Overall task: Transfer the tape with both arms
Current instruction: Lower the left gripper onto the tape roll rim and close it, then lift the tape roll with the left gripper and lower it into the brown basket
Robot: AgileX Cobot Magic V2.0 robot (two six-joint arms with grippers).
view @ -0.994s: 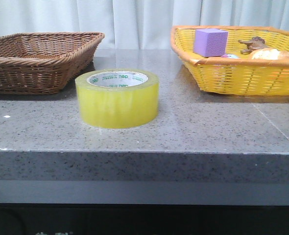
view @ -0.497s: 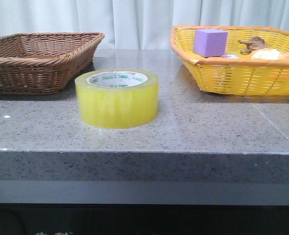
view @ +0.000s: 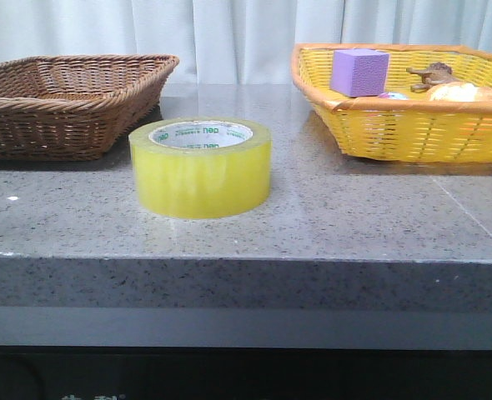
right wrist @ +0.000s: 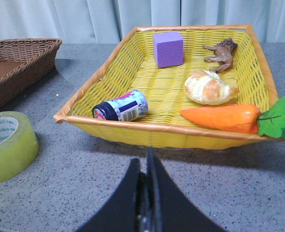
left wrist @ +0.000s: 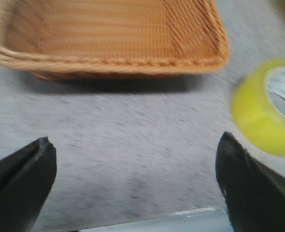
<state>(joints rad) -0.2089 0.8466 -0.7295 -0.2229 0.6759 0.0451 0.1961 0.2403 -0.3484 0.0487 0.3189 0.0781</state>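
Note:
The roll of translucent yellow tape (view: 200, 167) lies flat on the grey stone table, white core with green lettering facing up. It also shows in the left wrist view (left wrist: 268, 106) and the right wrist view (right wrist: 7, 145). My left gripper (left wrist: 135, 159) is open wide and empty above bare table, with the tape off beyond one finger. My right gripper (right wrist: 145, 162) is shut and empty, just in front of the yellow basket (right wrist: 133, 126), apart from the tape. Neither gripper shows in the front view.
A brown wicker basket (view: 62, 100) stands empty at the back left. The yellow basket (view: 404, 125) at the back right holds a purple cube (view: 358, 72), a toy lion, a croissant (right wrist: 207, 87), a carrot (right wrist: 220, 118) and a small can (right wrist: 121, 106).
The front view shows almost no change; the tape and baskets stand where they were. No gripper enters that view.

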